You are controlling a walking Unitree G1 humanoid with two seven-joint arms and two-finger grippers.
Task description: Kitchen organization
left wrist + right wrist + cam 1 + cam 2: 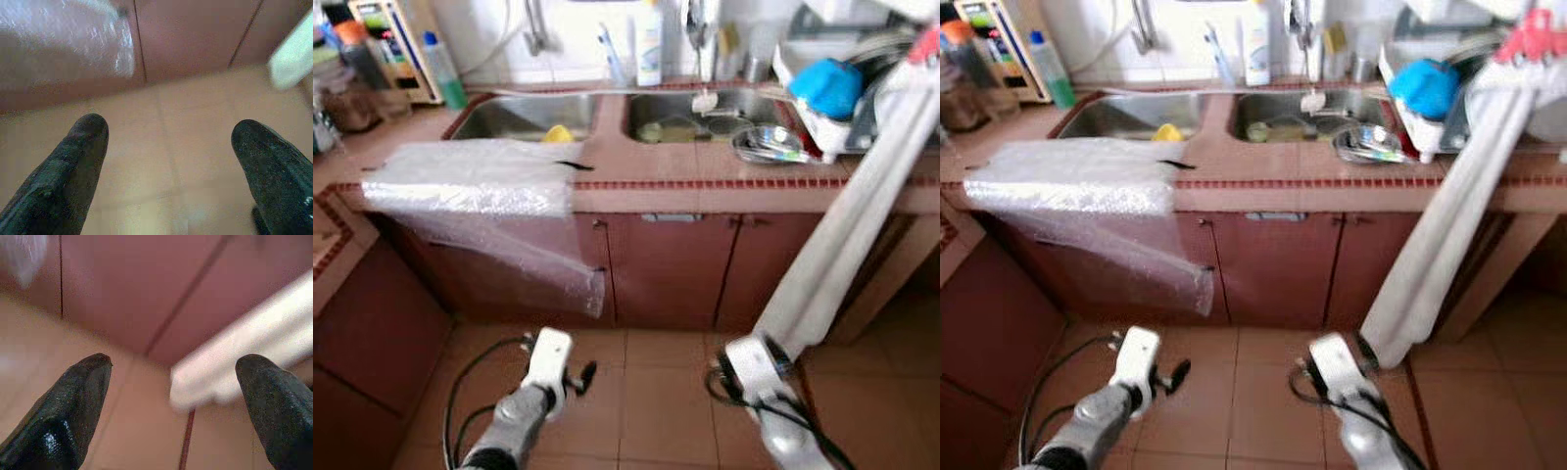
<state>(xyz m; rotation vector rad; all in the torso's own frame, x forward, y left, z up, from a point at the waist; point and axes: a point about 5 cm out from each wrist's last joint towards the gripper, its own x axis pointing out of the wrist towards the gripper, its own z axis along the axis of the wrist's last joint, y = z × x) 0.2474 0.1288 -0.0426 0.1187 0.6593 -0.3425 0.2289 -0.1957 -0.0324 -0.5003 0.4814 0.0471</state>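
Note:
A tiled counter [646, 162] holds a double steel sink, with a yellow item [558, 134] in the left basin [509, 117] and dishes in the right basin [690, 116]. A sheet of bubble wrap [475, 181] lies on the counter's left part and hangs over the cabinet front. Both arms are low over the floor in front of the cabinets. My left gripper [171, 132] is open with nothing between its fingers and faces the floor and cabinet base. My right gripper [173, 364] is open too, facing the lower end of a hanging white cloth [239, 362].
The white cloth [847, 225] hangs from a dish rack at the right, down to the floor. A blue bowl [827, 86] and metal dishes [769, 144] sit by the rack. Bottles [649, 44] stand behind the sink. Brown cabinet doors [671, 269] are shut.

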